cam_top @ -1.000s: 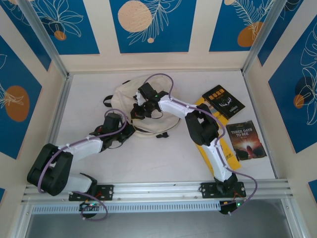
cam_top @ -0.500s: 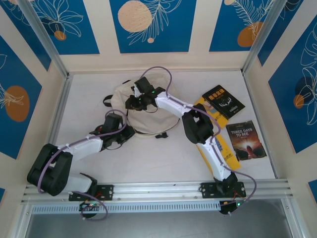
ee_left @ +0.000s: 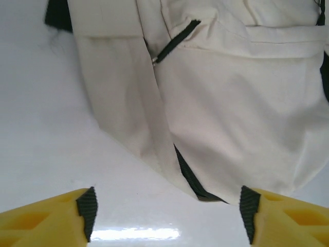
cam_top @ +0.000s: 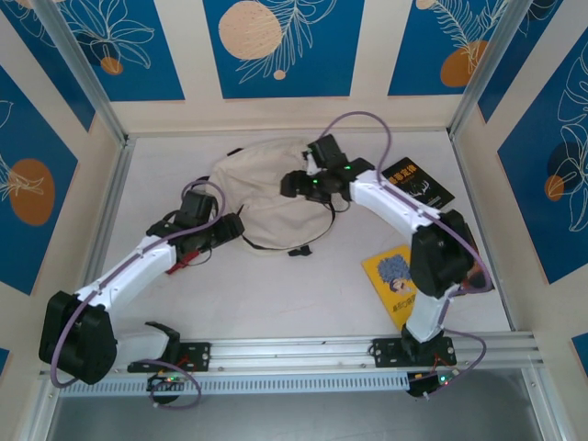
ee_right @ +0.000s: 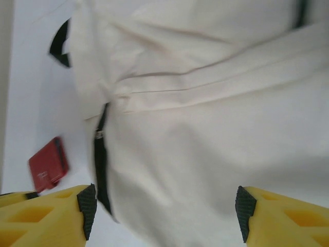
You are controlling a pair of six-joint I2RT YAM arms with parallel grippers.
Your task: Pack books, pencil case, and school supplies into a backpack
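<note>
The cream backpack [cam_top: 262, 197] lies flat at the table's middle back, its dark zipper [ee_left: 175, 41] shut. My left gripper [cam_top: 228, 230] is open just off the bag's near-left edge, with bare table between its fingers [ee_left: 168, 216]. My right gripper [cam_top: 294, 184] hovers open over the bag's right half, and cream cloth [ee_right: 205, 128] lies below its jaws [ee_right: 166, 211]. A black book [cam_top: 418, 181] lies at the back right and a yellow book [cam_top: 395, 285] at the front right. The red pencil case lies under my left forearm [cam_top: 184, 260].
Black straps [cam_top: 308, 241] trail from the bag's near edge. Metal posts and patterned walls close in the white table [cam_top: 303, 303] on three sides. My right arm's elbow [cam_top: 443, 257] stands over the right side, beside the yellow book.
Both grippers have opened and let go of the backpack, which has settled flat. The right arm swung right, uncovering the yellow book. The left arm rose a little.
</note>
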